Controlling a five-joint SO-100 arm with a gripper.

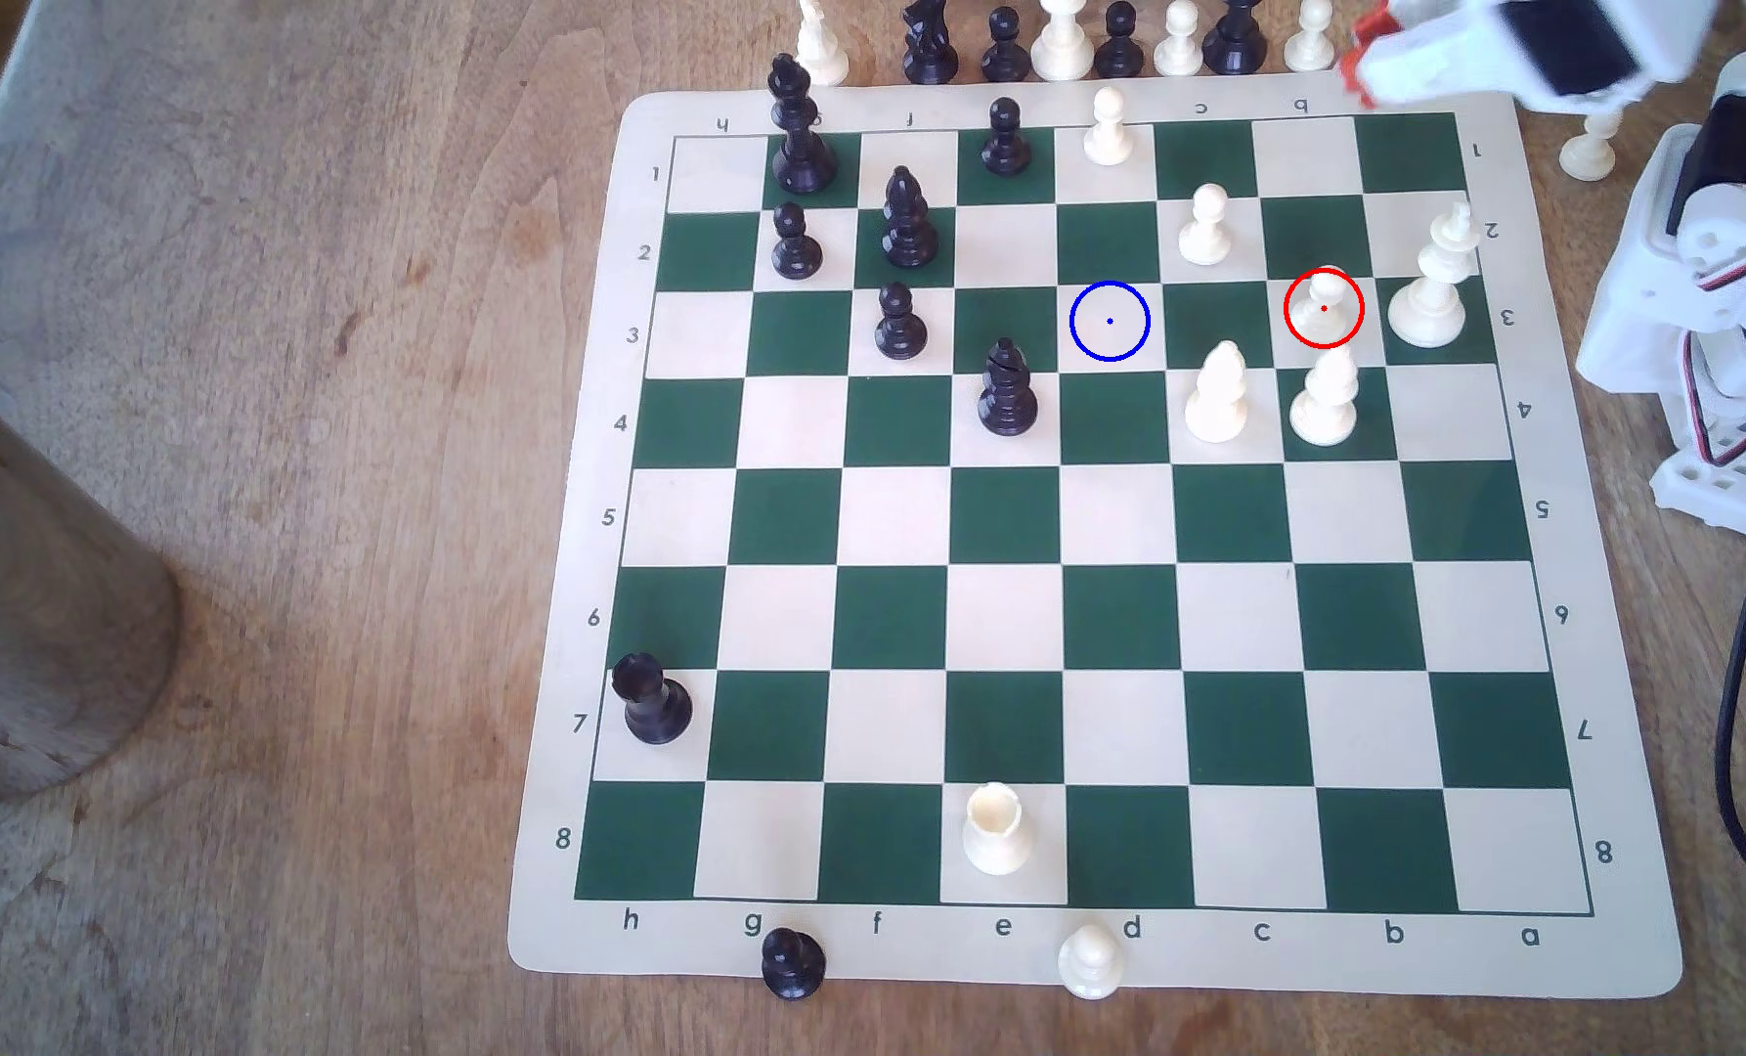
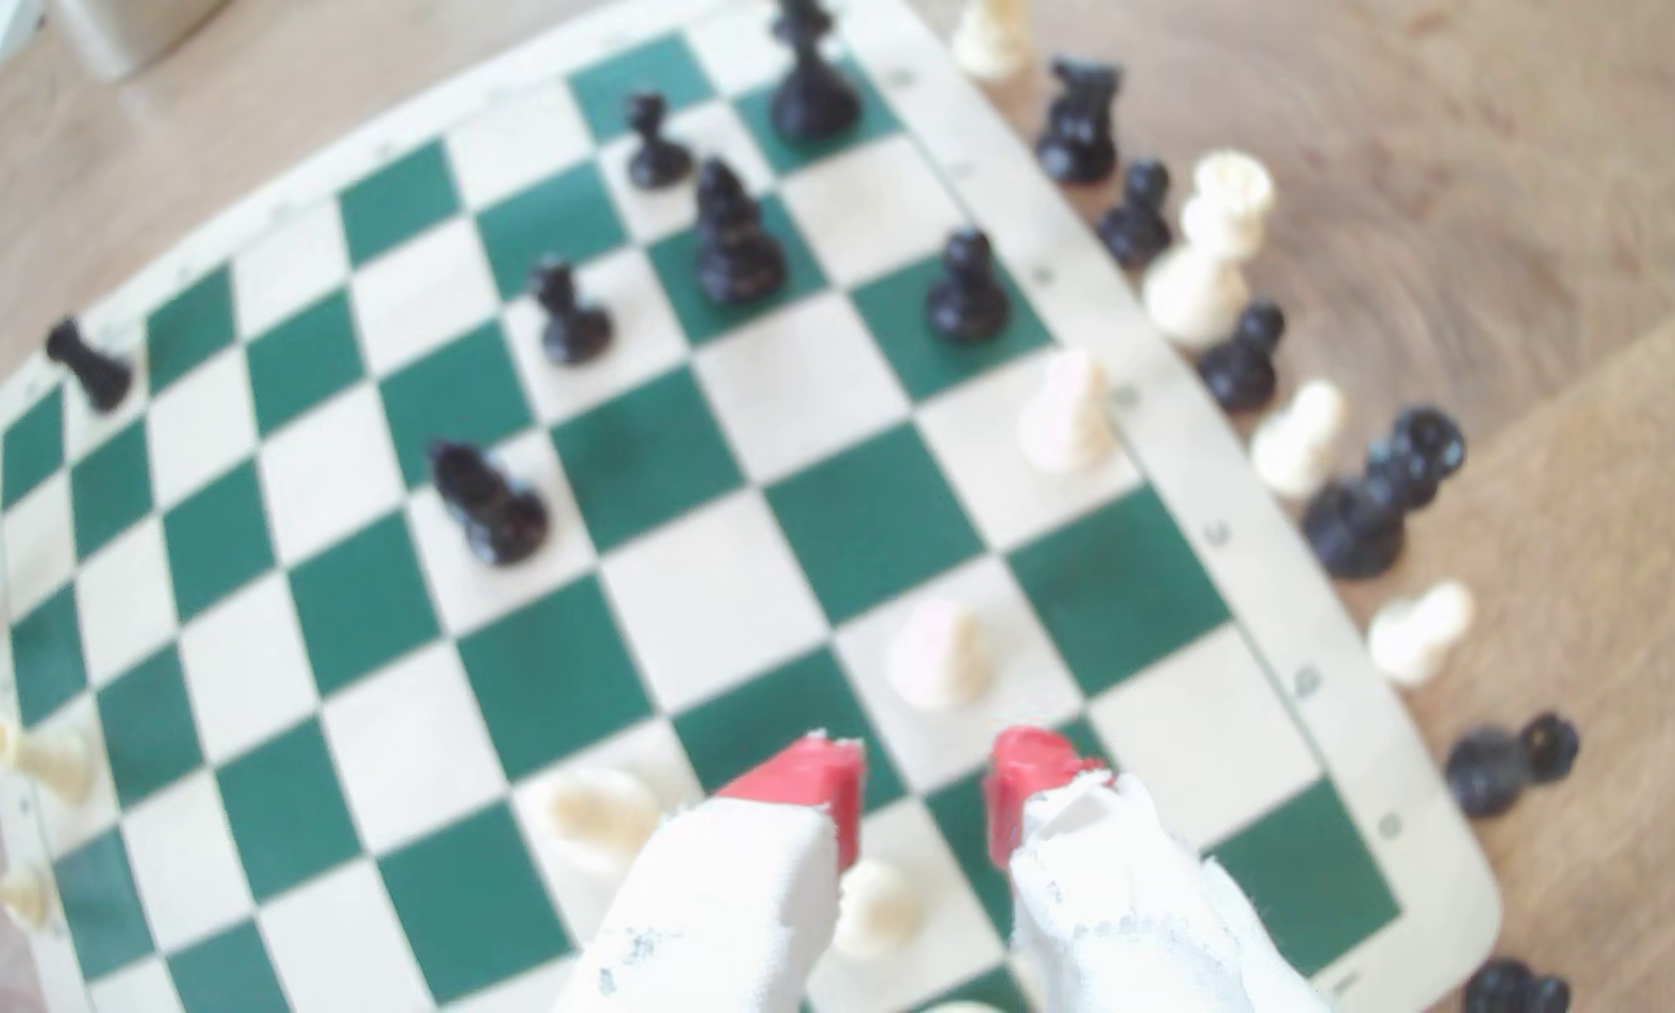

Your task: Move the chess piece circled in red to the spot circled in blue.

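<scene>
One pawn [image 1: 1324,305] below parted tool [image 2: 926,779]

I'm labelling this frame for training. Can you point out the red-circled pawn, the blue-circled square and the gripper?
red-circled pawn [image 1: 1324,305]: exterior view, on its body.
blue-circled square [image 1: 1110,321]: exterior view, on the centre dot.
gripper [image 2: 921,784]: wrist view, midway between the red fingertips.

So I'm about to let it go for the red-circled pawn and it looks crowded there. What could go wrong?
1. The pawn stands close between a tall crowned white piece and another white piece; the open jaws could knock either one coming down.
2. The way to the blue-ringed square passes near a white pawn and a white bishop; a low carry might clip them.
</scene>
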